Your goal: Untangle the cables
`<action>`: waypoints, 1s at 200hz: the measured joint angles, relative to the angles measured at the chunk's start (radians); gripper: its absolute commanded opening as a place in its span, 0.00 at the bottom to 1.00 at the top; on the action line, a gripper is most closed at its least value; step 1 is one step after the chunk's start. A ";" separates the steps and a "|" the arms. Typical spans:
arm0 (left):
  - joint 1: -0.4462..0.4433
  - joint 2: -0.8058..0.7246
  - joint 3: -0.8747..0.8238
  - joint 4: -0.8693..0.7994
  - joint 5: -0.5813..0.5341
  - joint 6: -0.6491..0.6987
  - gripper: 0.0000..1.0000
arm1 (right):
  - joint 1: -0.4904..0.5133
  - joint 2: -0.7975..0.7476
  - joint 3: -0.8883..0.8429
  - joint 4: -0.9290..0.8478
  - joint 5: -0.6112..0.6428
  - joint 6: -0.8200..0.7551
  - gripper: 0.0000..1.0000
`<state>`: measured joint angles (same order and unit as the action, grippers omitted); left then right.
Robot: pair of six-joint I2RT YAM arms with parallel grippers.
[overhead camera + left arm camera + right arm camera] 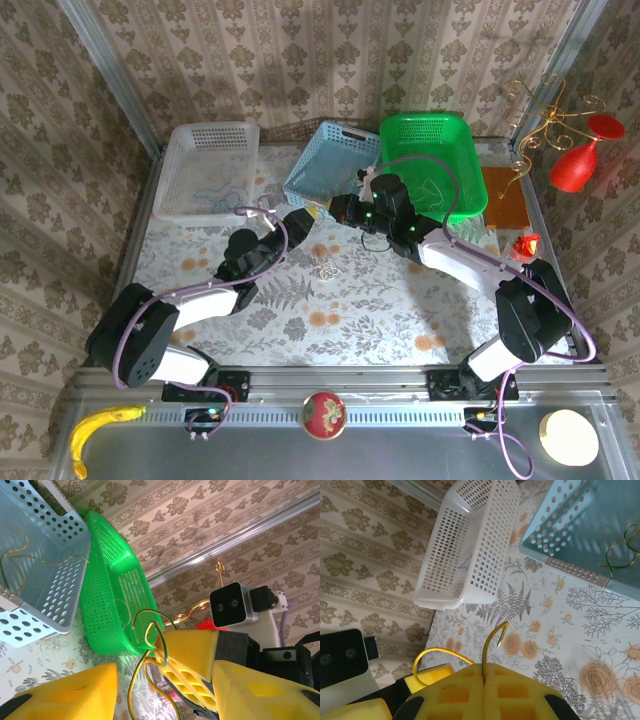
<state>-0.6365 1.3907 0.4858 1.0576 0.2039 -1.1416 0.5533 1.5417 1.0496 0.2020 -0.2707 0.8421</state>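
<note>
From above, the left gripper (pixel 305 218) and right gripper (pixel 345 210) met toward the far edge of the floral worktop (pixel 300 330), just before the pale blue perforated plastic basket (pixel 335 160); a small whitish knot of thin cord (pixel 328 270) lay loose near the centre. The left wrist view showed the left jaws apart, with a thin yellow-green cord (pixel 145 630) looping between. In the right wrist view the right jaws were clamped on that cord, which looked light, limp and slippery, best pinched on a free stretch beside them.
</note>
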 measured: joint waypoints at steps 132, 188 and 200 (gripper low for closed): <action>-0.032 0.086 0.000 0.079 -0.029 -0.032 0.34 | -0.010 0.000 -0.010 0.065 -0.023 0.057 0.00; -0.032 0.087 0.000 0.100 -0.037 -0.038 0.01 | -0.014 0.000 -0.027 0.084 -0.026 0.063 0.00; -0.032 0.087 0.000 0.100 -0.038 -0.037 0.00 | -0.019 0.000 -0.030 0.085 -0.027 0.064 0.00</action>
<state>-0.6682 1.4773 0.4858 1.1576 0.1661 -1.1782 0.5339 1.5417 1.0195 0.2874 -0.2974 0.9062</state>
